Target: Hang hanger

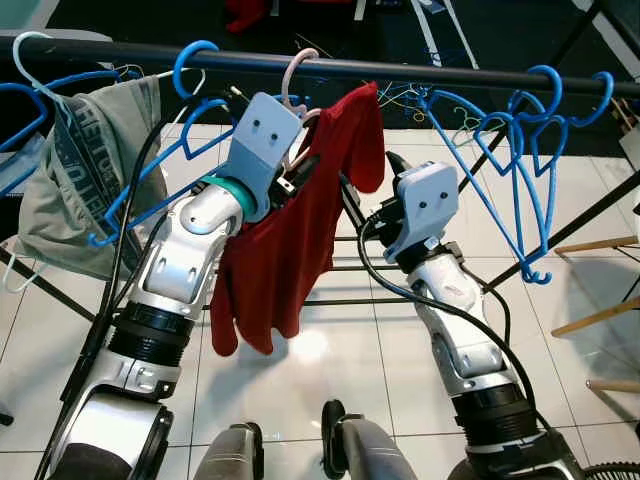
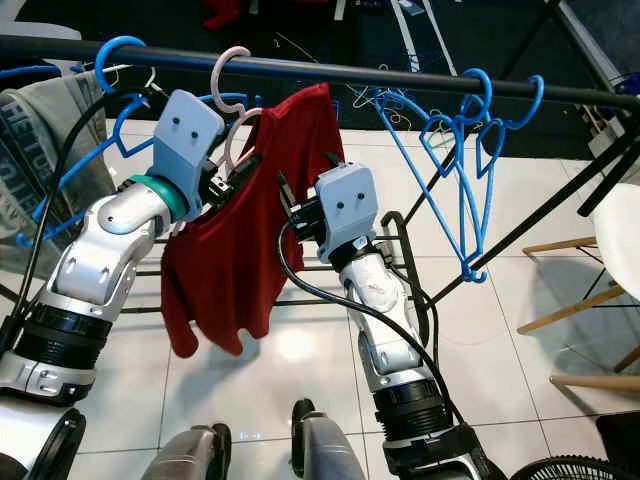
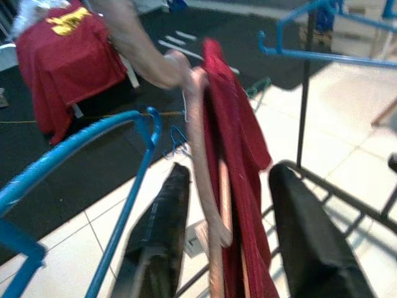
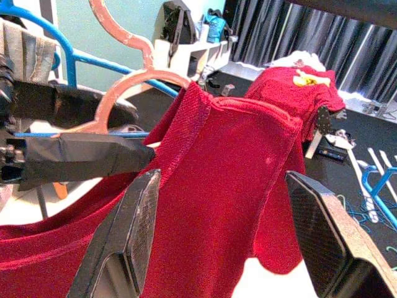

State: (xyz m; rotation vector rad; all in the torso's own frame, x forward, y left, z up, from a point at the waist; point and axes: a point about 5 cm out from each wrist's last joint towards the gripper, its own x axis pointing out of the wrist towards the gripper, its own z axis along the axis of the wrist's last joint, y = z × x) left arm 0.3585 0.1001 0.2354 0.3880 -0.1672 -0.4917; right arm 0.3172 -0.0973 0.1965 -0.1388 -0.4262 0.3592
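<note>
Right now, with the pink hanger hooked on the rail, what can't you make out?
- Left tool grip on the pink hanger: blurred in the left wrist view; the red shirt covers it in the eye views.
- Hanger's far shoulder: under the shirt.
- Rail ends: cut off by the edges.

Bright, floor glare, left wrist view blurred

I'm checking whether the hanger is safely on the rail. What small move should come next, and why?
Probably ease the left gripper away from the pink hanger. Its hook already sits over the black rail, carrying the red shirt, while both fingers straddle the hanger. The right gripper is open beside the shirt.
</note>
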